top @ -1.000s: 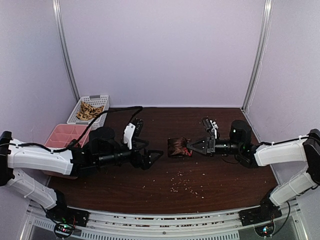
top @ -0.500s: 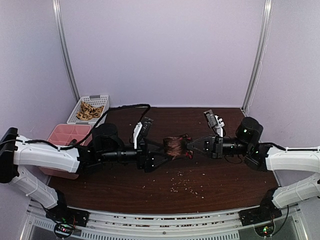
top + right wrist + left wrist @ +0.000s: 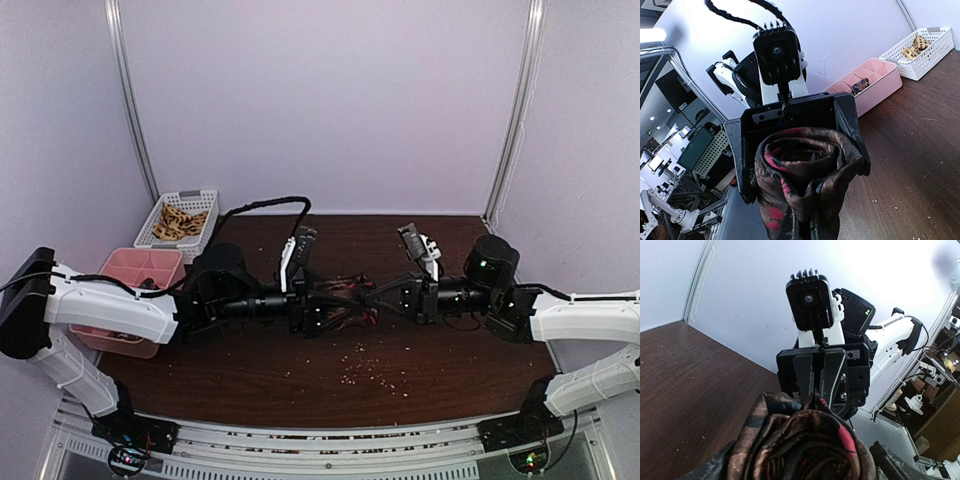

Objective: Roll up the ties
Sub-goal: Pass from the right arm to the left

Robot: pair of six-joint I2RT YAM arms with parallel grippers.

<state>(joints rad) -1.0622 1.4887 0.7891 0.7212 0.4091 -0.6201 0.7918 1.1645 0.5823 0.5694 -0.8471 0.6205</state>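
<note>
One dark brown tie with red patches [image 3: 345,300] is rolled into a coil and held above the middle of the table. My right gripper [image 3: 375,297] is shut on the coil's loose edge; in the right wrist view the coil [image 3: 805,170] hides its fingertips. The left wrist view shows the right gripper [image 3: 816,397] pinching the fabric just above the coil [image 3: 800,450]. My left gripper [image 3: 335,305] is open wide. Its fingers [image 3: 856,140] stand on either side of the coil. No other tie shows on the table.
A white basket [image 3: 180,222] with tan items stands at the back left, and a pink divided tray [image 3: 135,275] is in front of it. Pale crumbs [image 3: 370,370] lie scattered on the brown table in front of the grippers.
My left gripper has moved right until its open fingers surround the coil. My right gripper, still shut on the tie, has lifted it slightly and carried it a little left.
</note>
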